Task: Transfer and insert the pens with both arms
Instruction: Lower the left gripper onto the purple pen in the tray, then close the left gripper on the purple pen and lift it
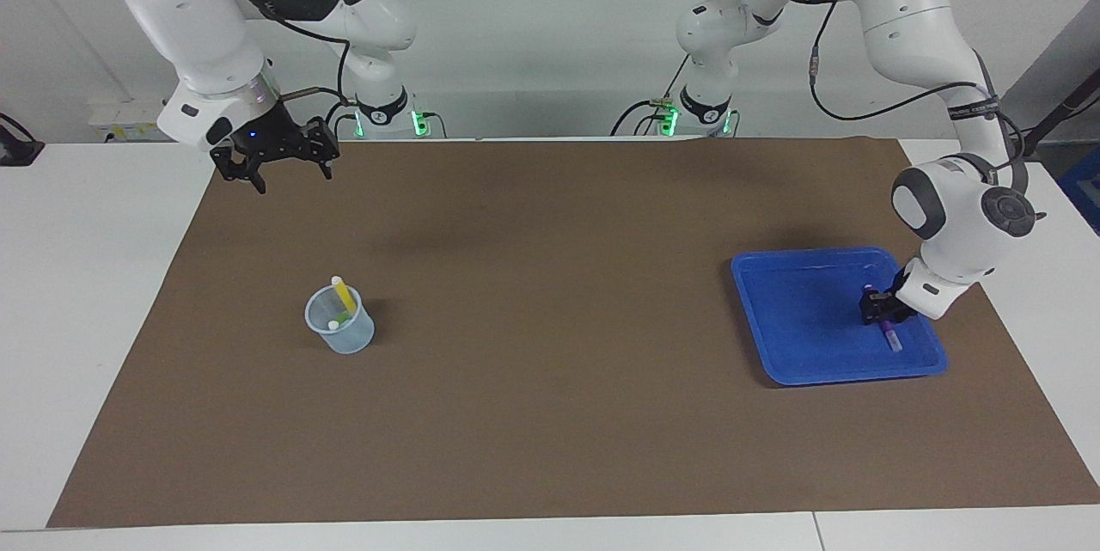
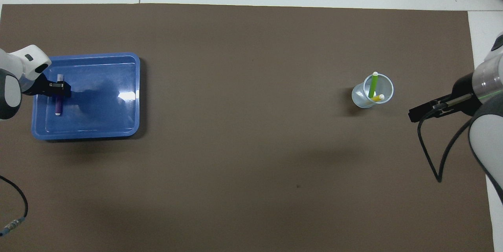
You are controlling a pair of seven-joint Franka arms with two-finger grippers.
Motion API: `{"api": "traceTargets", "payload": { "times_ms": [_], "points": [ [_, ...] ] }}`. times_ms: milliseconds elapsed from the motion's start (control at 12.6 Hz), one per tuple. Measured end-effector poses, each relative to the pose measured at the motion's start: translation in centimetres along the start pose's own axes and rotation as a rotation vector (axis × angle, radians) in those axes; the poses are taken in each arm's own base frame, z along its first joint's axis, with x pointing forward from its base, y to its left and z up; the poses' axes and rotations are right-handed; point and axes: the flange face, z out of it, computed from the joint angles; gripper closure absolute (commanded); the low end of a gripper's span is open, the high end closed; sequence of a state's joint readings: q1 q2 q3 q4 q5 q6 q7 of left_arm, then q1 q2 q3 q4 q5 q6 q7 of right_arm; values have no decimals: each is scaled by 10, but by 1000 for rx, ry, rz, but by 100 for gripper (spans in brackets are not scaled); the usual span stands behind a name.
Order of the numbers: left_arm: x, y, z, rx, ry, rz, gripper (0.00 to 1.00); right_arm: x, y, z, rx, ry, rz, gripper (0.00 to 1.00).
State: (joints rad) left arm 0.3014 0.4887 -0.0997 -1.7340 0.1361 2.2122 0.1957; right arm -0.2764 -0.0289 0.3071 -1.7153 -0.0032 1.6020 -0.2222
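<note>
A purple pen (image 1: 889,333) (image 2: 58,105) lies flat in the blue tray (image 1: 799,319) (image 2: 102,87) at the left arm's end of the table. My left gripper (image 1: 875,310) (image 2: 59,89) is down in the tray, set across the pen's upper half. A clear cup (image 1: 344,336) (image 2: 363,98) stands at the right arm's end, with a green pen (image 2: 372,85) and a yellow pen (image 1: 343,294) (image 2: 378,97) standing in it. My right gripper (image 1: 292,173) (image 2: 414,114) hangs open and empty, high over the mat's edge near its own base.
A brown mat (image 1: 550,319) covers most of the white table. A black cable (image 2: 436,153) loops down from the right arm.
</note>
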Motion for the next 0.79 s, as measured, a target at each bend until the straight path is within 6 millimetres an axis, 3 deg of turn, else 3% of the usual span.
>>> {"api": "traceTargets", "payload": {
  "times_ms": [238, 635, 794],
  "points": [
    [1, 3, -2, -3, 4, 5, 100, 0, 0, 0, 0, 0, 0, 0],
    [0, 6, -3, -50, -1, -27, 100, 0, 0, 0, 0, 0, -1, 0],
    [3, 17, -9, -84, -25, -28, 100, 0, 0, 0, 0, 0, -1, 0]
  ]
}}
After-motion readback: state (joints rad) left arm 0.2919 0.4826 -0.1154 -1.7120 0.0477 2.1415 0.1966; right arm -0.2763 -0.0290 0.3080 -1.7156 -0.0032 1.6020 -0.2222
